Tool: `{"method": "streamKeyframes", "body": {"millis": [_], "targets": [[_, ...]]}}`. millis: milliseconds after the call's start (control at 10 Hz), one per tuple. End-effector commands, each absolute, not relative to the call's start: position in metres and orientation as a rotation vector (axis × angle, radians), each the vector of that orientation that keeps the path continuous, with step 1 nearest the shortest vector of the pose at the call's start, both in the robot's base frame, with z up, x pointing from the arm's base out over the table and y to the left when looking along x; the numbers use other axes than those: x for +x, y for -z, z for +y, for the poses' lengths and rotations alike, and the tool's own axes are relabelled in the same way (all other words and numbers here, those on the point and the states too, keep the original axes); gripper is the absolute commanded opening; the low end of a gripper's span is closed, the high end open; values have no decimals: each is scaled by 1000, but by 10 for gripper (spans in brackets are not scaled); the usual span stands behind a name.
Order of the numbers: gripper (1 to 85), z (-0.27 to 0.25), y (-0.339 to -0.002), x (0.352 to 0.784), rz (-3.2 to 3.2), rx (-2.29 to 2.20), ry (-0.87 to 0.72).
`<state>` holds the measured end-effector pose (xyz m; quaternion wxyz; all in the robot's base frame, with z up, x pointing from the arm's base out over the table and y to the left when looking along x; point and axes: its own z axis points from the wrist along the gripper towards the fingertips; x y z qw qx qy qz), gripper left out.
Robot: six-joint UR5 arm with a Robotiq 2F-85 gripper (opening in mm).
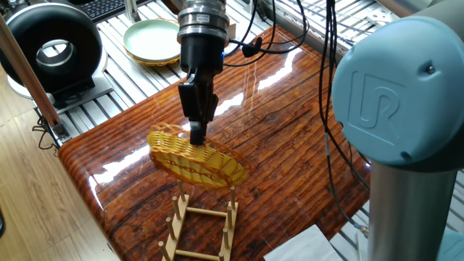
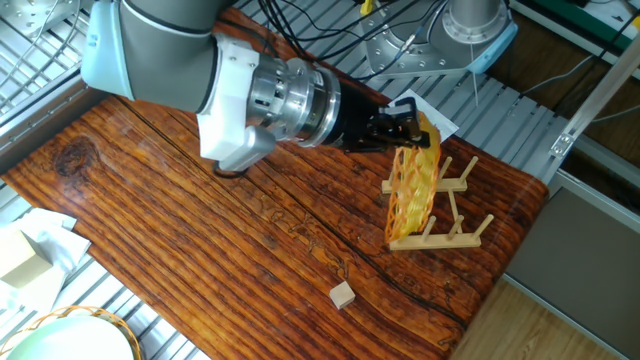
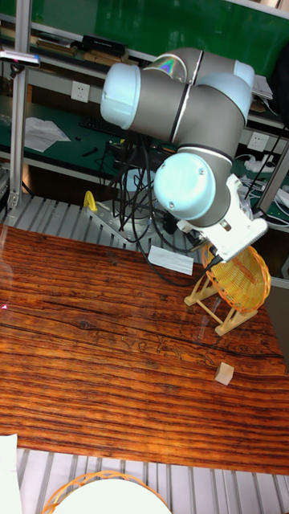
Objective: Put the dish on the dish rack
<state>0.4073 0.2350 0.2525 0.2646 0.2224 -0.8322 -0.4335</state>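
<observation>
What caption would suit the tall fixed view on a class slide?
UR5 gripper holds the yellow wicker dish upright over the wooden dish rack, small wooden cube nearby.
</observation>
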Motion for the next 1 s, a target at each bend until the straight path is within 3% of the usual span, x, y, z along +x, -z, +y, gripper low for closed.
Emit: {"method": "streamKeyframes", "body": {"millis": [0, 900], "targets": [[10, 244, -260, 406, -2227, 578, 1204], [10, 264, -277, 397, -2149, 620, 1311]]}}
